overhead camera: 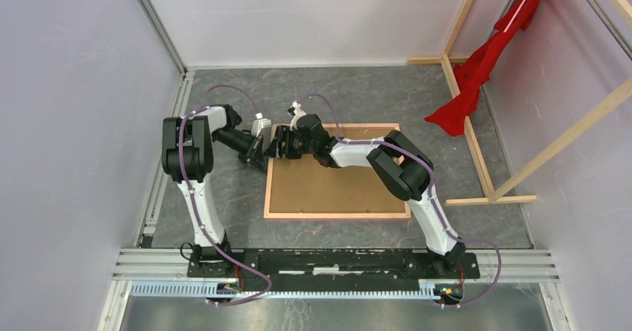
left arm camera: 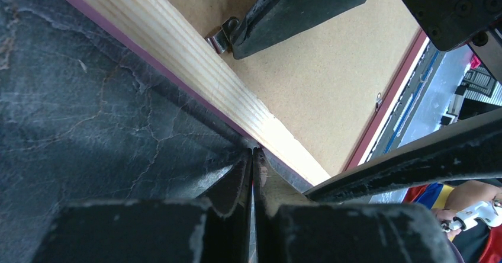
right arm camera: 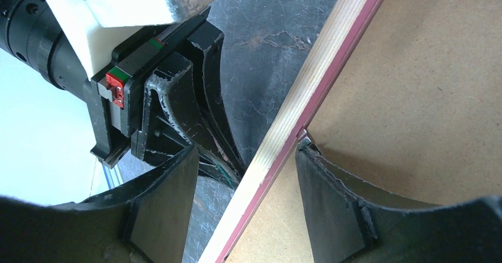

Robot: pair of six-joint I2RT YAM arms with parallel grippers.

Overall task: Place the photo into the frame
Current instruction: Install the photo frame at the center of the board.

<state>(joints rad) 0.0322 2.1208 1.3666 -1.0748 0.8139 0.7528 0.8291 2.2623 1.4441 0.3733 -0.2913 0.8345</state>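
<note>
Table (overhead camera: 358,92): dark grey, marbled, enclosed by pale walls (overhead camera: 74,85) at 9 and 12 o'clock. Red cloth (overhead camera: 484,62) seen beside wooden beams (overhead camera: 477,152) at 2 o'clock. Frame (overhead camera: 337,215) laid face down at centre, photo (overhead camera: 328,186) set inside, brown back up. Left gripper (left arm camera: 253,153): fingers pressed together, tips at frame's 9 o'clock side, outer edge. Right gripper (right arm camera: 245,153): fingers held apart, astride same side.

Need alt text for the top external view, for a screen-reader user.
A frame lies face down on a dark table with the photo in it, brown back up; the left gripper and right gripper meet at its left side. A red cloth hangs on wooden beams at far right.
</note>
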